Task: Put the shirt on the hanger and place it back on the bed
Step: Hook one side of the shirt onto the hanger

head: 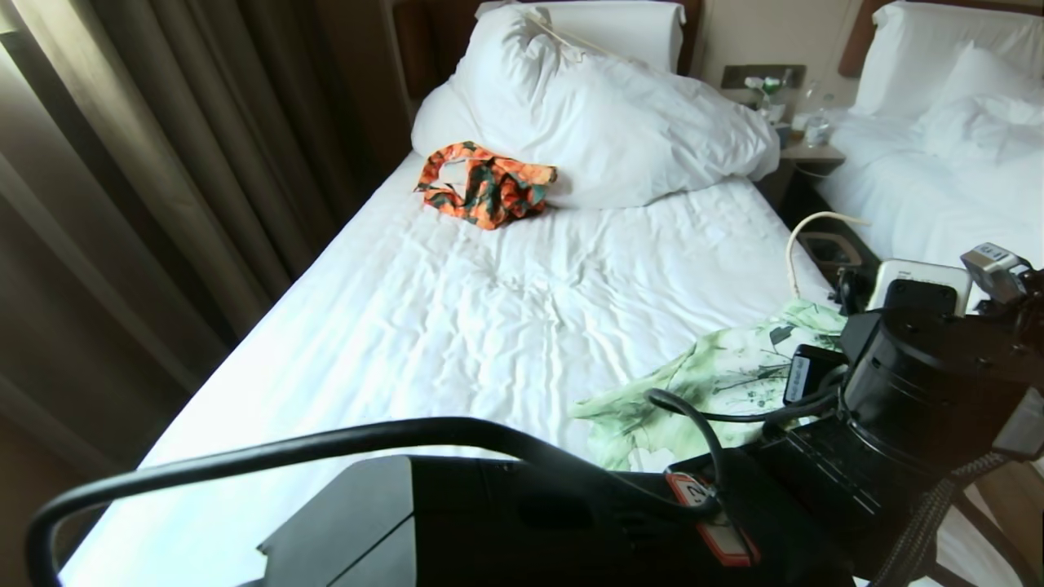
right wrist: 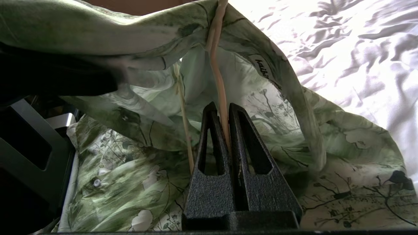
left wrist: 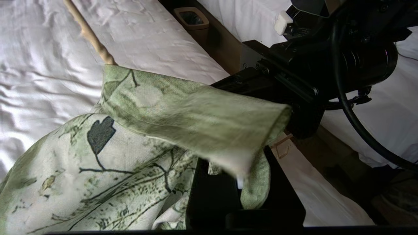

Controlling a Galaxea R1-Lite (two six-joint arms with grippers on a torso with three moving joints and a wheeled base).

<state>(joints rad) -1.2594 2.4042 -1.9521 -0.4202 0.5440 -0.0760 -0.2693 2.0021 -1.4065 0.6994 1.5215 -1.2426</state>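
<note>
Clamped between the right gripper's (right wrist: 225, 111) black fingers at lower centre, the cream hanger (right wrist: 218, 65) is steadied inside the green floral shirt (right wrist: 326, 153), while its collar is pinched and drawn over by the left gripper (left wrist: 241, 182), above the bed (head: 457, 326).

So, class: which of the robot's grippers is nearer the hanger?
Right. The right gripper is shut on the hanger inside the shirt; the left gripper grips the shirt's fabric, beside it.

Thin printed cloth shirt (left wrist: 98, 169); rough matt-black tool (right wrist: 224, 111).
</note>
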